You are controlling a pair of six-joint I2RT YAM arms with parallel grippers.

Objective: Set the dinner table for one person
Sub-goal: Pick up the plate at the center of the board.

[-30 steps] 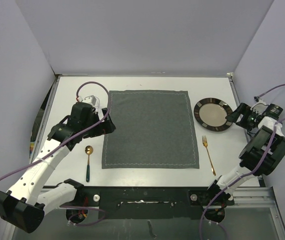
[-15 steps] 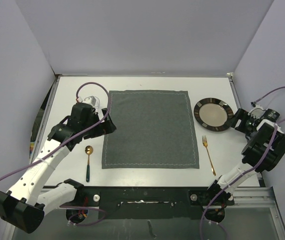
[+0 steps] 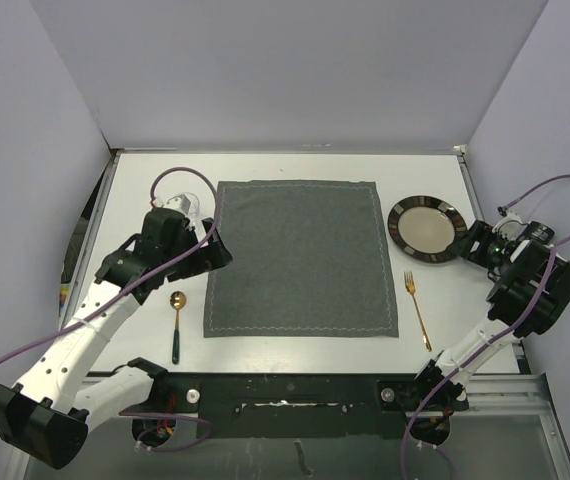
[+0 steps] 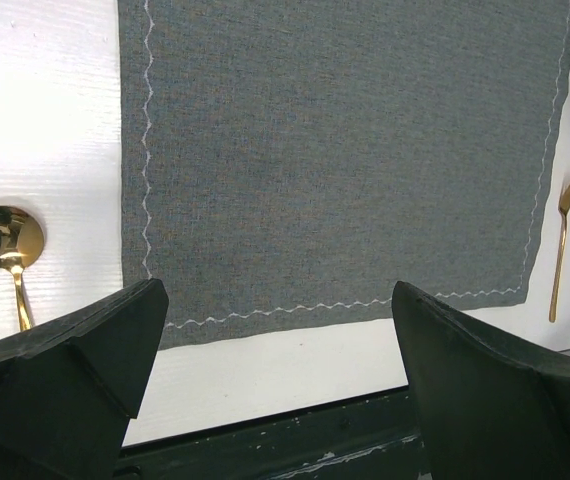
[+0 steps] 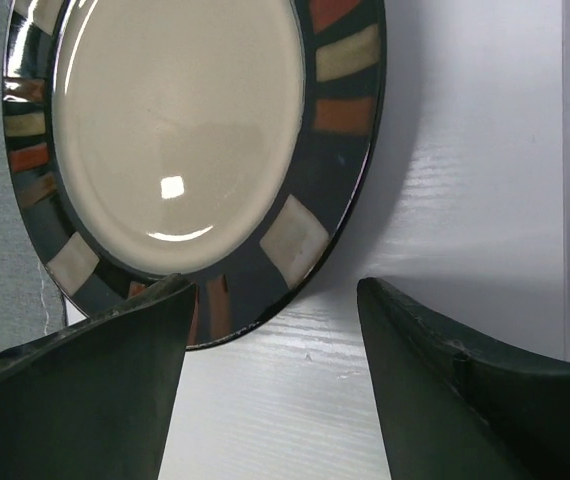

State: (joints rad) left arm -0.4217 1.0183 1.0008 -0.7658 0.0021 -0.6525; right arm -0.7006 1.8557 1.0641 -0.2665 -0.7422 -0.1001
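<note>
The large flat white rectangular dinner table lies under both arms and carries everything; a dark grey stitched cloth placemat lies flat on its middle. To the right of the placemat rests a round plate with a cream centre and a dark rim of coloured blocks; nearer to the bases lies a thin gold fork. On the left side a gold spoon with a dark green handle lies just beside the placemat. The left gripper is released, with its jaws spread wide at the left edge of the placemat, holding nothing. The right gripper is low at the right rim of the plate; its jaws stand apart and grasp nothing.
</note>
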